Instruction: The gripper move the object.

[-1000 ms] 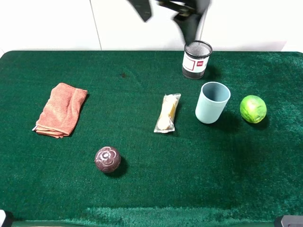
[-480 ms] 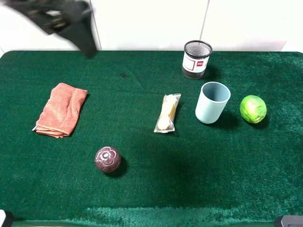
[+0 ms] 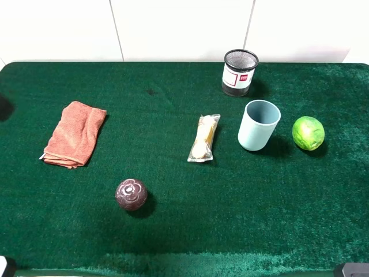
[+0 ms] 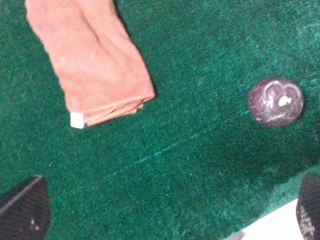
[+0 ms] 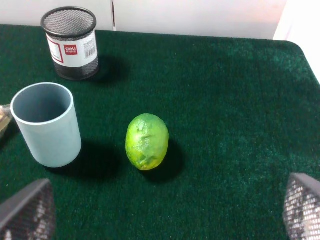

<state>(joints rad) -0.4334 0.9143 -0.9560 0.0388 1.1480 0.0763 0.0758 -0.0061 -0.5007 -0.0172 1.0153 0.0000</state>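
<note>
The pale blue-green cup [image 3: 259,124] stands upright on the green cloth, right of centre, in front of the black mesh pen pot [image 3: 240,72]. The right wrist view shows the cup [image 5: 46,125] open-topped and empty, with the right gripper [image 5: 162,212] open, some way back from it and touching nothing. The left gripper [image 4: 165,220] is open above the left part of the table, between the orange towel [image 4: 90,65] and the dark ball [image 4: 275,101]. Only a dark tip of the left gripper shows in the exterior high view, at its left edge.
A green lime [image 3: 308,133] lies right of the cup, also in the right wrist view [image 5: 146,141]. A wrapped snack packet [image 3: 203,137] lies left of the cup. The orange towel [image 3: 75,134] and dark ball [image 3: 131,194] lie on the left half. A white wall runs behind the table.
A dark arm swept across the back of the table from centre-right to the left and has almost left the exterior high view. The objects have not moved.
</note>
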